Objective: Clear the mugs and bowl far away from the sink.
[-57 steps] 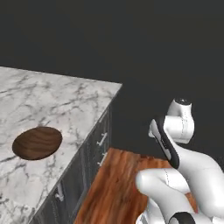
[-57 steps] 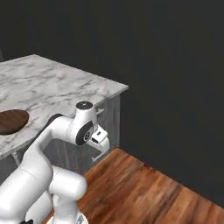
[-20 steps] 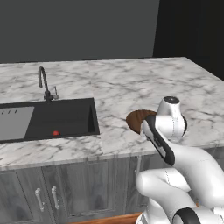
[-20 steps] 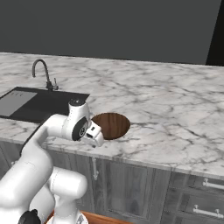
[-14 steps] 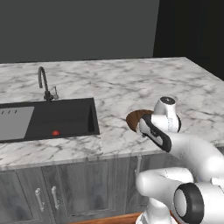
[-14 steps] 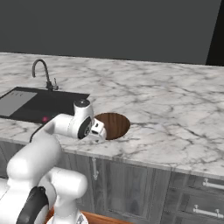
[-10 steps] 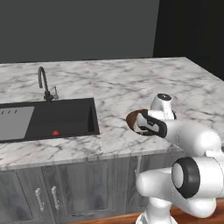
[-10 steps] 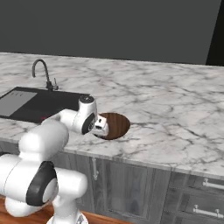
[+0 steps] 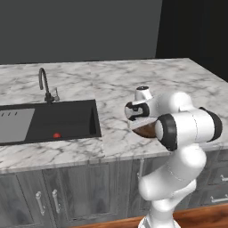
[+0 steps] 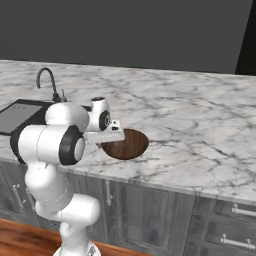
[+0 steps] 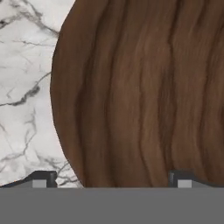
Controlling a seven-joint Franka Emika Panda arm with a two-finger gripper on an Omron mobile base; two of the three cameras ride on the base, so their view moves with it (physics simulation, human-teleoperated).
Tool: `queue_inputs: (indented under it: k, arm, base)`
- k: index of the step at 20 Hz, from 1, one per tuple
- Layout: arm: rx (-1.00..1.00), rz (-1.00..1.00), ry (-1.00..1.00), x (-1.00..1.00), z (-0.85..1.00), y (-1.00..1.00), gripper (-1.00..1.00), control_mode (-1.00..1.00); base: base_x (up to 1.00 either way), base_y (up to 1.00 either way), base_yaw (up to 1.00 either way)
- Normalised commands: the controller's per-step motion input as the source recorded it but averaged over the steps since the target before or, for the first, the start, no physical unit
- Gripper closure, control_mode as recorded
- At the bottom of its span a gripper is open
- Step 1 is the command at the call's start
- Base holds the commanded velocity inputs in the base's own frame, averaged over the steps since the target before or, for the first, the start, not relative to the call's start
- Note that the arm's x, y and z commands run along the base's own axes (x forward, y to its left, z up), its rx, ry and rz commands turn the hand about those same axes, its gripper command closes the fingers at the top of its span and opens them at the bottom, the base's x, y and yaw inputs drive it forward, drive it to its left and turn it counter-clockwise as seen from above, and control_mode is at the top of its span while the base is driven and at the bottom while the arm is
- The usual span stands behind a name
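Round, wood-grained bowl [image 11: 144, 92] on veined marble counter [image 10: 200, 125], right of the sink [image 9: 49, 121]; gripper [image 11: 111, 177] poised above it, jaws spread wide.

A rendered home kitchen: a long counter [image 9: 111, 84] of white marble with grey veins runs across the room against a dark, plain wall [image 9: 80, 26]. Set into the stone is a black rectangular sink [image 9: 53, 122] with a pale grey ridged drain panel [image 9: 15, 125] and a thin, dark curved tap [image 9: 43, 82] at its back edge. Below the counter stand dark grey wood-grain cabinets [image 9: 67, 196] with slim metal handles [image 9: 55, 200], and drawers [image 10: 225, 232] with bar pulls on the far side. The floor [image 10: 20, 237] is reddish-brown wooden boards. A brown wooden bowl [image 10: 127, 145] sits on the marble beside the sink.
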Motion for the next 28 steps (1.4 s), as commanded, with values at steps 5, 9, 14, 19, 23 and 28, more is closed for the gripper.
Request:
queue_inputs:
  k: [5, 9, 14, 19, 23, 28]
  arm:
    - [-0.15, 0.26, 0.14, 0.24, -0.51, 0.07, -1.0, -1.0]
    - [-0.06, 0.3, 0.01, 0.0, -0.44, 0.0, -1.0, -1.0]
    - [-0.04, 0.24, 0.0, 0.08, -0.27, -0.02, -1.0, -1.0]
    - [-0.02, 0.21, 0.01, 0.2, -0.25, -0.16, -1.0, -1.0]
    - [0.0, 0.21, -0.04, -0.14, 0.0, -0.48, -1.0, -1.0]
    - [0.0, 0.17, -0.04, 0.0, 0.0, -0.55, -1.0, -1.0]
  base:
    - [0.0, 0.0, 0.0]
    - [0.0, 0.0, 0.0]
    - [0.0, 0.0, 0.0]
    - [0.0, 0.0, 0.0]
    - [0.0, 0.0, 0.0]
    - [0.0, 0.0, 0.0]
